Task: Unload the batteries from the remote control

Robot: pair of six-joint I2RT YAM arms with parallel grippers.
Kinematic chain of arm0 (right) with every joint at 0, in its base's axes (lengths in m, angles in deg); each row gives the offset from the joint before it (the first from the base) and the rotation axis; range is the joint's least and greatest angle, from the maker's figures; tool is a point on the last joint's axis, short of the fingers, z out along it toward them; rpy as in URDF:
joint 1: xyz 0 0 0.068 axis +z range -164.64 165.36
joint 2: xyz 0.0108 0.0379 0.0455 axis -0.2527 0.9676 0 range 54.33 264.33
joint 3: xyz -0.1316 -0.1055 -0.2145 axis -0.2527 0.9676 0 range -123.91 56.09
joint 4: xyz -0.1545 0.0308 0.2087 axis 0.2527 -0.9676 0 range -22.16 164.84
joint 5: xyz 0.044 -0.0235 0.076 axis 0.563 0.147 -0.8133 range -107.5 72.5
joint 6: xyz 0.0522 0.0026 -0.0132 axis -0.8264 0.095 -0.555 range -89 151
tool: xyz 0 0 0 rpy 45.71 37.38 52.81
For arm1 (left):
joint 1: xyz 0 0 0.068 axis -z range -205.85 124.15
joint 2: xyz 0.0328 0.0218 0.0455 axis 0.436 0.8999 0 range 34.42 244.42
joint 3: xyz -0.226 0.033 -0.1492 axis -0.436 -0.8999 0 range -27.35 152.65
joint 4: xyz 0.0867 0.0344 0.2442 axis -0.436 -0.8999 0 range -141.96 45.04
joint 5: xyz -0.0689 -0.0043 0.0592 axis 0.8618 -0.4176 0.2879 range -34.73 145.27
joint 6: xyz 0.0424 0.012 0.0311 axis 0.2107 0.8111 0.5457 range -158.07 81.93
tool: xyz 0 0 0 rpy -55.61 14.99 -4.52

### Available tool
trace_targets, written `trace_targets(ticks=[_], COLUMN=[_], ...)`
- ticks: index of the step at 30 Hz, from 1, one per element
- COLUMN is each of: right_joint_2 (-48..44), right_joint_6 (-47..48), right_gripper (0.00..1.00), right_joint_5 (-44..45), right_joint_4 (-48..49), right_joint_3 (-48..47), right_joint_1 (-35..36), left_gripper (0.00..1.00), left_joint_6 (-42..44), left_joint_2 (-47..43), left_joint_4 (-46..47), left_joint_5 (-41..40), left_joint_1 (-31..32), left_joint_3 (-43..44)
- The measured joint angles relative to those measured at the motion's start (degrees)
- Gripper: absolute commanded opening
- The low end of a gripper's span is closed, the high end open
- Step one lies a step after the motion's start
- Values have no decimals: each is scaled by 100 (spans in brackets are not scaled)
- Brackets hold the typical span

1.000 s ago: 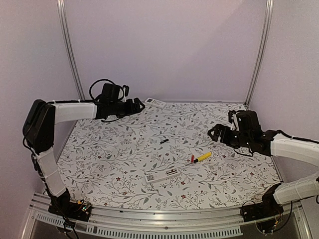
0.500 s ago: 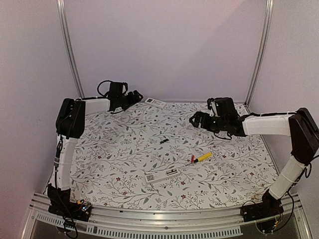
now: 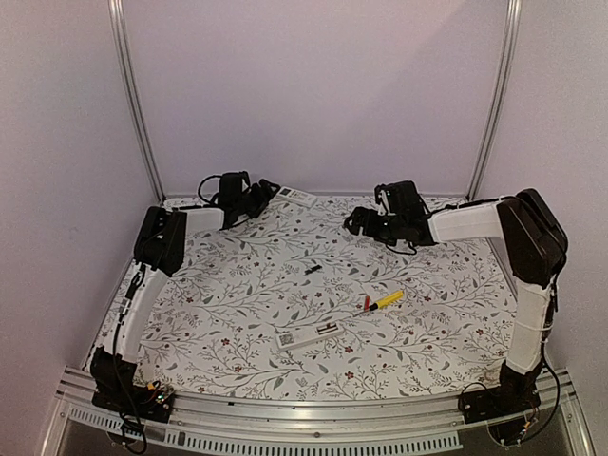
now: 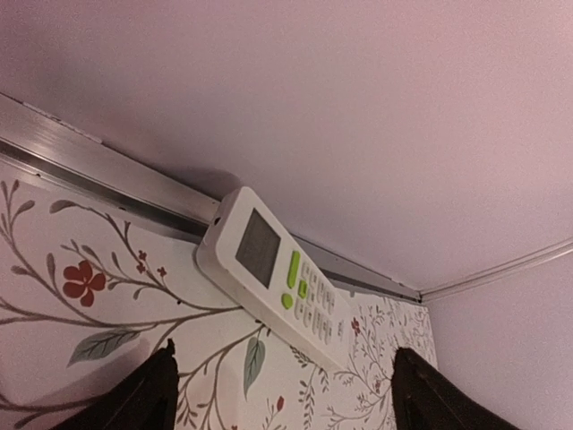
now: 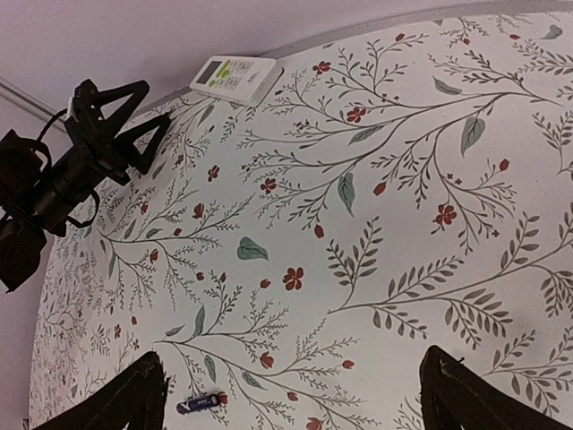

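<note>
Logging positions from overhead and both wrist views

Left gripper [image 3: 267,196] out at far-left corner of table [image 3: 209,313], close to back rail [image 4: 81,166]; jaws spread wide, gripping nothing. Broad remote [image 4: 273,273] straight ahead of it, flat, buttons up, askew, one corner against the rail

Right gripper [image 3: 353,220] at far side, right of centre, raised over the cloth; jaws spread wide, holding nothing. Fingers [image 5: 134,394] framing floral cloth with dark battery on it in wrist view

Slim remote [image 3: 309,334] near front edge, about centre, lying flat and slightly askew; dark patch toward its right end, too small to tell whether a cell sits inside. Well apart from both grippers, open cloth on all sides, front frame closest

Dark battery [image 3: 312,270] loose mid-table, alone, between slim remote and the grippers, open cloth all round

Reddish battery [image 3: 366,303] right of centre, just beside tip of yellow-handled screwdriver [image 3: 387,300]; touching or not, cannot tell

Widest open stretches: left half of cloth and right side toward wall post
</note>
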Motion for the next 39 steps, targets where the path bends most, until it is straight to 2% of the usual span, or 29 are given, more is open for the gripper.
trace_targets(ticks=[6,11,19,25,30,34,37,39], right_joint_2=[896,1764,3010,3753,4199,4395,4463,4448], right_joint_6=[-48,-195,-774,-1325,-1853,-2199,-2299,-2247], right_gripper=[93,89,88,85,84,78,79,84], right_joint_5=[-345,-850,-1515,-1617,-1464,-1414,-1508,-1598], right_joint_4=[9,55,142,278,461,721,844,911], right_joint_3=[-1014,-2081,-3600,-4538,-4977,-5217,-5259,-5160], right_joint_1=[-116,-236,-365,-365,-365,-365,-365,-365], left_gripper=[80,80,82,82,81,80,80,81], left_joint_6=[-573,-496,542,957,907,872,1034,1228], left_joint_2=[308,210,-1180,-1755,-1786,-1784,-1808,-2065], left_joint_4=[616,931,933,887,833,704,721,892], left_joint_5=[205,354,203,155,227,374,533,619], left_joint_1=[-2,-9,-42,-61,-79,-85,-85,-79], left_joint_3=[256,-63,-1858,-1919,-1919,-1904,-1987,-2549])
